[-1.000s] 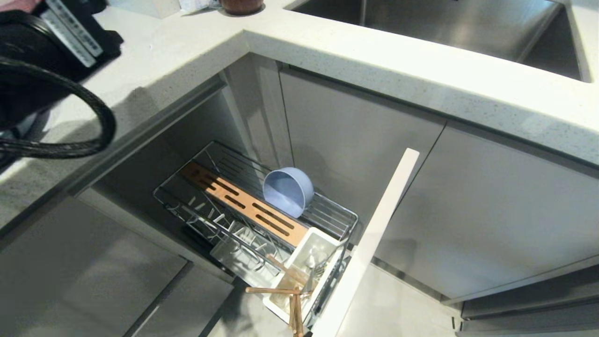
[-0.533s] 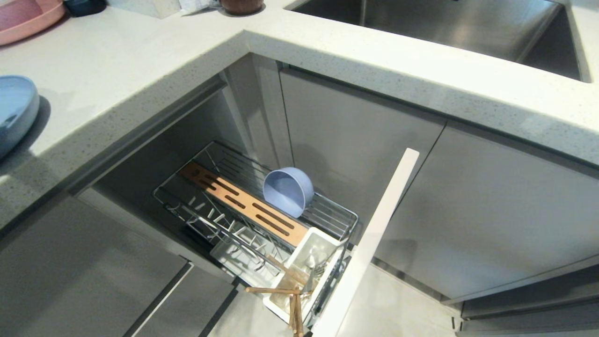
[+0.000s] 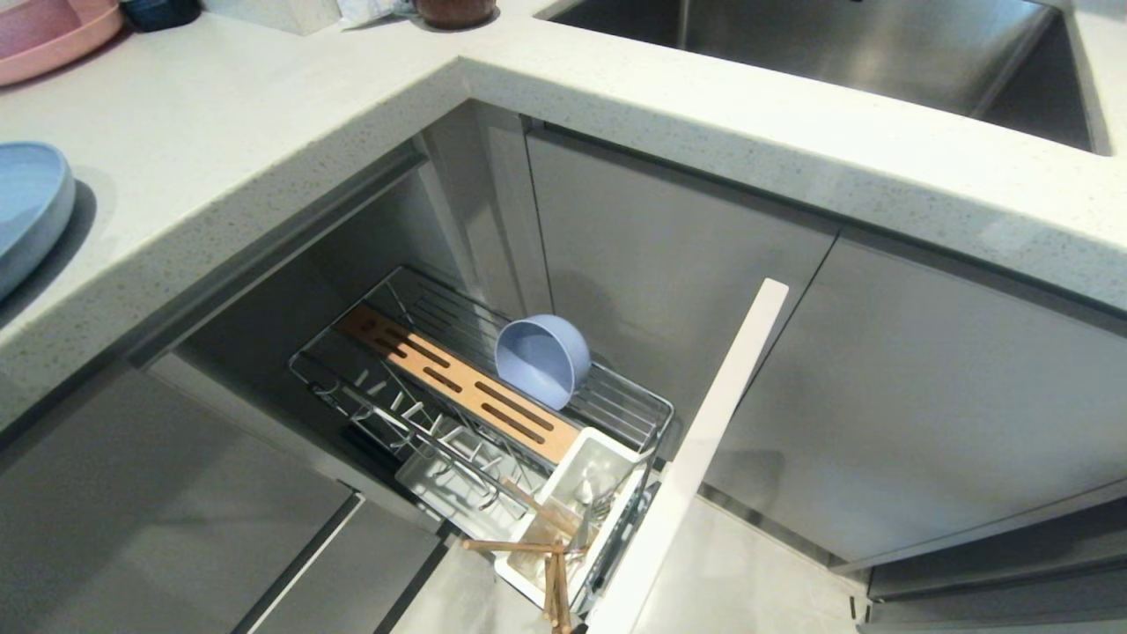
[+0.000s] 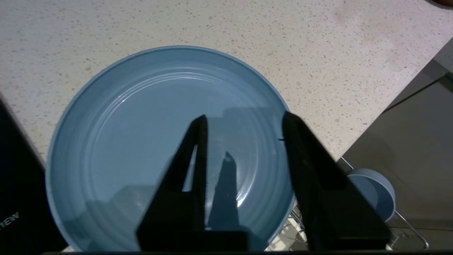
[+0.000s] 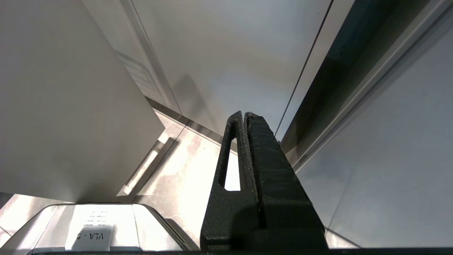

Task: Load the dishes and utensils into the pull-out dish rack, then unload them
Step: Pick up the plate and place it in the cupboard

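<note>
A pale speckled stone countertop (image 3: 290,114) wraps an inner corner above grey cabinet fronts, with a steel sink (image 3: 836,53) set into its far right stretch. The left gripper (image 4: 244,122) is outside the head view; only its wrist camera shows it, hovering over the light-blue plate (image 4: 141,117) with its two black fingers (image 4: 198,141) parted and nothing between them. The plate lies flat on the counter near the edge, and the head view catches just a sliver of it at the far left (image 3: 26,202). Past the counter edge the wrist view also picks up the light-blue bowl (image 4: 375,184) below. The head view shows that bowl (image 3: 541,359) tipped on its side in the pull-out dish rack (image 3: 607,401), on the wires to the right of the slotted wooden strip (image 3: 458,383). At the rack's near end stands the white utensil cup (image 3: 616,458), holding the wooden chopsticks (image 3: 550,563), which lean out over its near rim, and silver cutlery (image 3: 590,506) too tangled to tell apart. A pink plate (image 3: 53,31) sits at the counter's far left corner. The right gripper (image 5: 244,115), seen only by its own camera, hangs with its fingers pressed together, empty, beside cabinet panels above the floor.
</note>
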